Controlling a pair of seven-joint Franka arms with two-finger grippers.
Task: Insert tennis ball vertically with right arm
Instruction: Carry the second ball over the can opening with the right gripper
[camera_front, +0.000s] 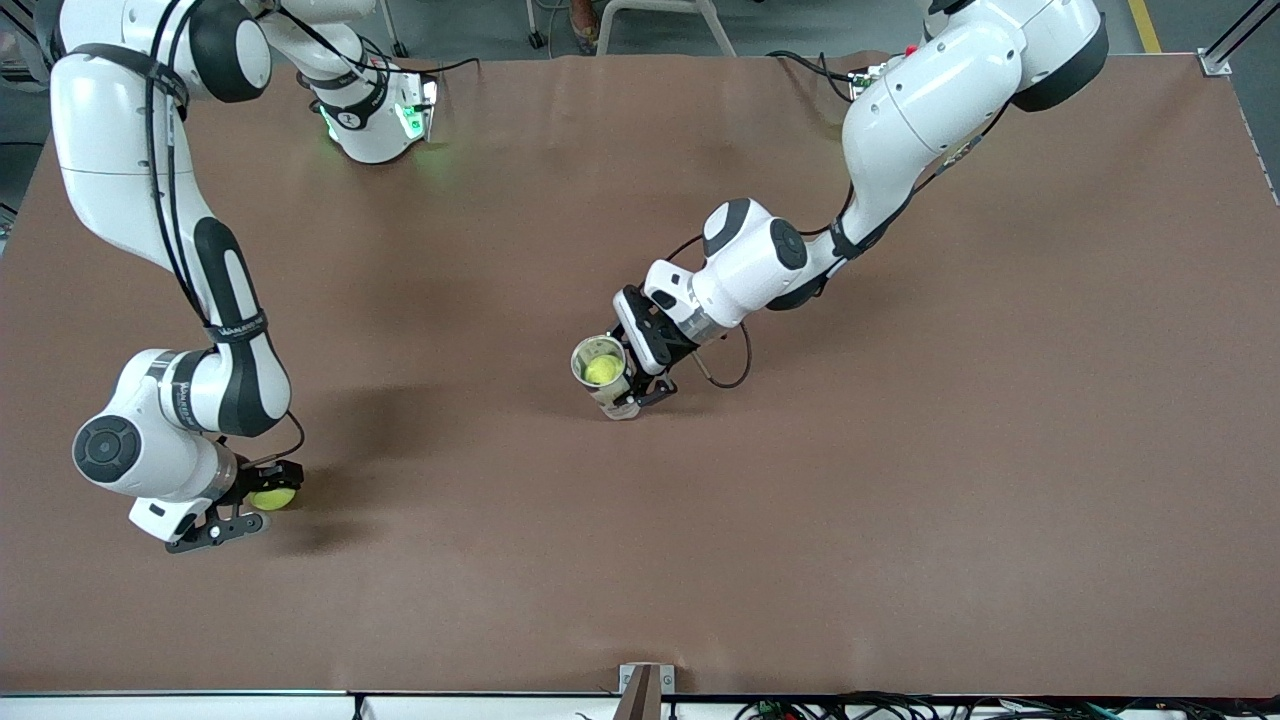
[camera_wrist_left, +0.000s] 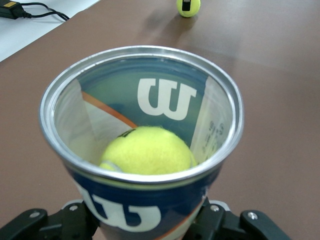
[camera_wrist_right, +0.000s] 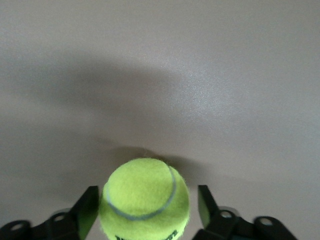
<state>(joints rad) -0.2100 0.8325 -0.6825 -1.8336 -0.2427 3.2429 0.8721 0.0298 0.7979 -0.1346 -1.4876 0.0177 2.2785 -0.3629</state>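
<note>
A yellow tennis ball (camera_front: 272, 497) lies on the brown table at the right arm's end, and it fills the lower middle of the right wrist view (camera_wrist_right: 145, 200). My right gripper (camera_front: 258, 503) is low at the table and open, with one finger on each side of the ball (camera_wrist_right: 145, 210); a gap shows beside at least one finger. My left gripper (camera_front: 640, 385) is shut on a blue Wilson can (camera_front: 605, 378) near the table's middle. The can (camera_wrist_left: 135, 210) is held tilted with its open mouth up, and another tennis ball (camera_wrist_left: 147, 152) lies inside it.
The brown table (camera_front: 900, 480) is bare around both grippers. The right arm's base (camera_front: 375, 120) stands at the table's back edge. A small bracket (camera_front: 645, 680) sits at the table's front edge. The loose ball shows small in the left wrist view (camera_wrist_left: 188, 7).
</note>
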